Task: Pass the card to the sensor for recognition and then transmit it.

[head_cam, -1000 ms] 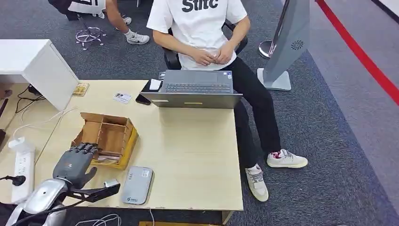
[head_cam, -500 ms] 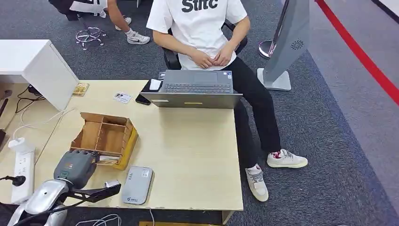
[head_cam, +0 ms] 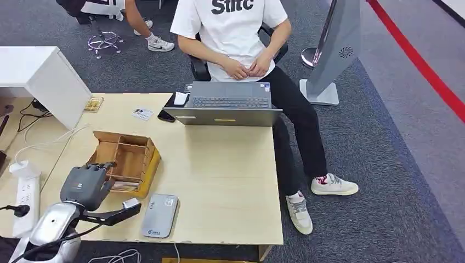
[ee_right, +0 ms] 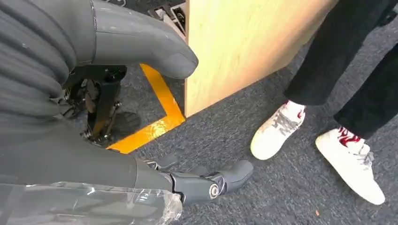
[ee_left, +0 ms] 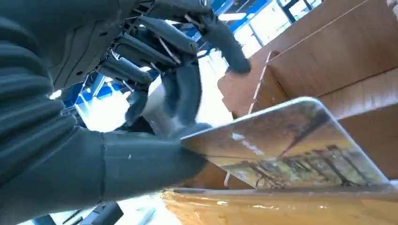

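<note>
A: Entry, progress check. Where does the task stand?

B: Early, by my reading. The left hand [head_cam: 84, 185] sits at the near edge of the wooden box [head_cam: 131, 159]. In the left wrist view the thumb [ee_left: 141, 164] is at the card [ee_left: 291, 145] and the fingers stand clear of it, so I judge the card not pinched, its far end still in the box's slot. Lift-out is not finished.

A: What is left?

B: Pinching the card, drawing it free, presenting it to the grey card reader [head_cam: 159, 215], which lies flat just beside the hand on its right, then handing it over, likely to the person [head_cam: 241, 38] seated across the table, well beyond the hand.

A: Right hand?

B: The right hand [ee_right: 141, 140] hangs below the table edge with fingers apart and nothing in them.

A: Surface and room?

B: Pale wood table [head_cam: 225, 181], smooth. A laptop [head_cam: 227, 104] stands at the far edge, and a power strip [head_cam: 24, 194] lies just left of the hand. Grey carpet [head_cam: 384, 164] with a red stripe [head_cam: 422, 66], and a grey kiosk stand [head_cam: 334, 49] well off to the far right.
</note>
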`<action>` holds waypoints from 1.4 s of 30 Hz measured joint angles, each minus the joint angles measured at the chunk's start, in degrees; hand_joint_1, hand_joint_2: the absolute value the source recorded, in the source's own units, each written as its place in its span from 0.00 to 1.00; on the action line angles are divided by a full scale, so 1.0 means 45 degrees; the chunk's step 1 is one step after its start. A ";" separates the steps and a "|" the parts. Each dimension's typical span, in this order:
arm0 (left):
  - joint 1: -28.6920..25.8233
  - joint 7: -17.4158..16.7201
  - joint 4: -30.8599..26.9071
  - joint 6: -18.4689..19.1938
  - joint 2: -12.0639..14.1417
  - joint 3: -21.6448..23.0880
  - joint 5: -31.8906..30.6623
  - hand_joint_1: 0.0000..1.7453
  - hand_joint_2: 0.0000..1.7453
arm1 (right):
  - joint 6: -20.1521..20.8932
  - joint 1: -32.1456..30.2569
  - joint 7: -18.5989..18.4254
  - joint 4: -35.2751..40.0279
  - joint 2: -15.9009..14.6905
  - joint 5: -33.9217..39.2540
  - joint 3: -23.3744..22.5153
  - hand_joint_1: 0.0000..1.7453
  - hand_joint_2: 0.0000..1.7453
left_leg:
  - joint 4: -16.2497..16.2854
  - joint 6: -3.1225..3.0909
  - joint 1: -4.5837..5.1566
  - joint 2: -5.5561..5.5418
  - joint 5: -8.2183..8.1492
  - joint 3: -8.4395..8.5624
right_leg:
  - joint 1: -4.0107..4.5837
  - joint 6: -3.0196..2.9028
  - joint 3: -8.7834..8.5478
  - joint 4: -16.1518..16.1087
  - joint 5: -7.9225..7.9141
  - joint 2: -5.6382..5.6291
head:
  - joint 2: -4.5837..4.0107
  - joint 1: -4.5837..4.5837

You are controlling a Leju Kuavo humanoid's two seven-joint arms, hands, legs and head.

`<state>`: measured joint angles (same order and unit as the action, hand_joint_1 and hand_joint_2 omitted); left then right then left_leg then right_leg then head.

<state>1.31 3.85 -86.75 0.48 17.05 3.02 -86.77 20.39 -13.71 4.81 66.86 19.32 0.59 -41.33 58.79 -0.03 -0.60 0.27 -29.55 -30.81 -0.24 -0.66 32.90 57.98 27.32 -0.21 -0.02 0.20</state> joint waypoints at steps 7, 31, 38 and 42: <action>0.0046 0.0044 0.0000 -0.0014 -0.0087 -0.0034 -0.0019 0.00 1.00 | -0.0010 -0.0015 -0.0010 0.0000 0.0000 0.0000 0.0131 0.00 1.00 | 0.0000 0.0000 0.0000 0.0001 0.0000 -0.0001 | 0.0000 0.0000 0.0002 0.0000 0.0000 -0.0001 | 0.0000 0.0005; 0.0201 0.0554 0.0345 0.0272 -0.0082 -0.0219 0.0471 0.00 1.00 | 0.0267 0.0001 -0.0044 -0.0005 0.0000 -0.0554 0.0185 0.00 1.00 | 0.0000 0.0001 -0.0001 -0.0001 0.0001 -0.0007 | 0.0001 -0.0001 0.0000 0.0001 -0.0001 0.0002 | 0.0000 0.0005; 0.0200 0.0646 0.0665 0.0389 -0.0082 -0.0214 0.0617 0.00 1.00 | 0.0282 0.0009 -0.0005 -0.0010 0.0000 -0.0573 0.0184 0.00 1.00 | 0.0000 0.0001 -0.0001 -0.0002 0.0001 -0.0008 | 0.0001 -0.0001 0.0001 0.0001 0.0000 0.0002 | 0.0000 0.0005; 0.0200 0.0665 0.0767 0.0389 -0.0082 -0.0214 0.0656 0.00 1.00 | 0.0282 0.0010 0.0000 -0.0010 0.0000 -0.0563 0.0185 0.00 1.00 | 0.0000 0.0001 -0.0001 -0.0002 0.0000 -0.0008 | 0.0001 -0.0001 0.0001 0.0000 0.0000 0.0003 | 0.0000 0.0005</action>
<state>2.21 6.84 -83.30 2.23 16.68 2.05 -83.82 21.66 -13.66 4.81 66.82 19.32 -1.95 -40.50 58.79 -0.03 -0.61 0.26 -29.55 -30.84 -0.24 -0.67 32.91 57.98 27.32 -0.20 -0.02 0.22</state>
